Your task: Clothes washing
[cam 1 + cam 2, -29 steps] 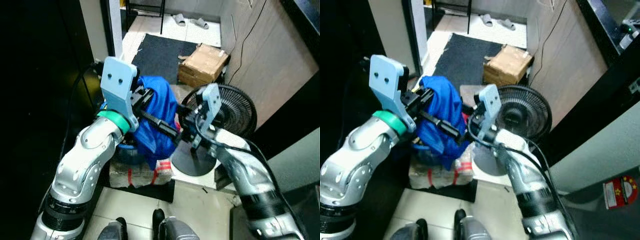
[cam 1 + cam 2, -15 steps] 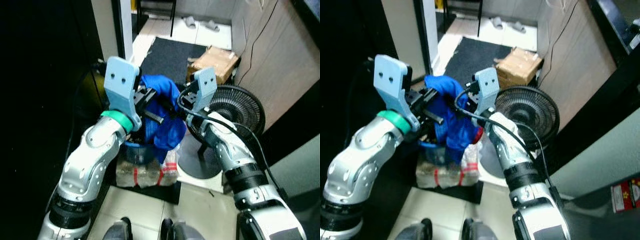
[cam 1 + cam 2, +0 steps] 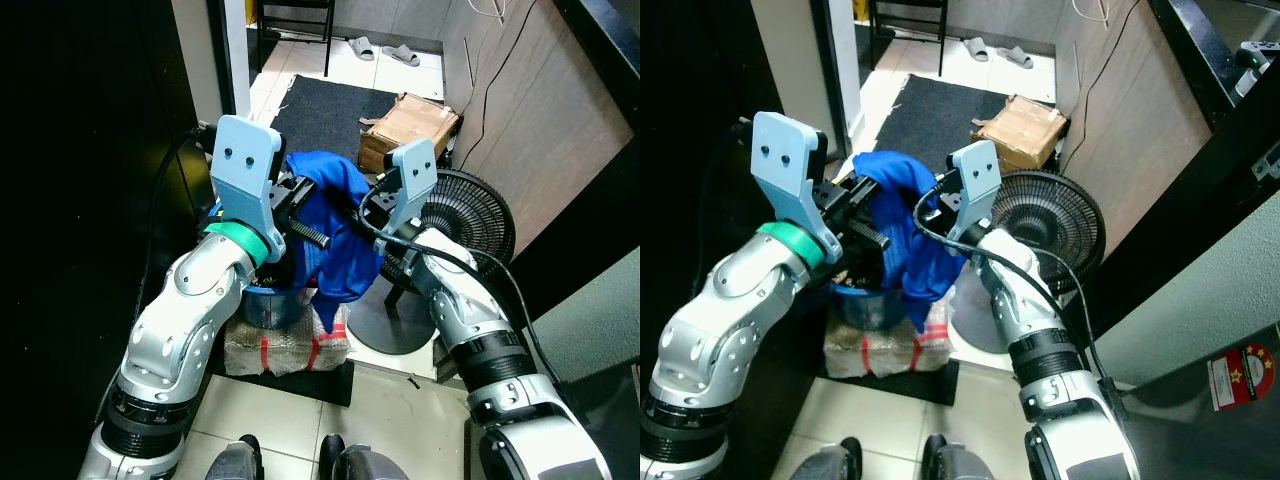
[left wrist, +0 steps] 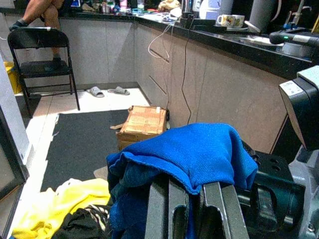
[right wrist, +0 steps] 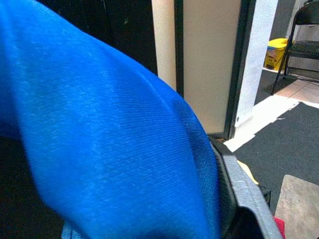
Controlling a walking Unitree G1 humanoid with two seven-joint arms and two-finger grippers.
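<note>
A blue garment point(image 3: 335, 250) hangs above a blue bucket point(image 3: 262, 306), held up between both arms. My left gripper point(image 3: 320, 230) is shut on the blue garment, whose top fold drapes over the black fingers point(image 4: 162, 209) in the left wrist view. My right gripper point(image 3: 353, 217) presses into the cloth from the other side, and the blue garment point(image 5: 99, 124) covers it in the right wrist view. Yellow and dark clothes point(image 4: 55, 206) lie in the bucket below.
The bucket stands on a wrapped bundle point(image 3: 285, 345) on the tiled floor. A black floor fan point(image 3: 470, 220) is close on the right, with a cardboard box point(image 3: 415, 125) and dark mat point(image 3: 335, 105) behind. A person's legs point(image 4: 42, 10) rest on a folding chair point(image 4: 42, 55). Dark doorway to the left.
My right gripper has moved level to the garment's top, beside the left gripper. The garment now hangs in a longer fold. The head view has shifted a little.
</note>
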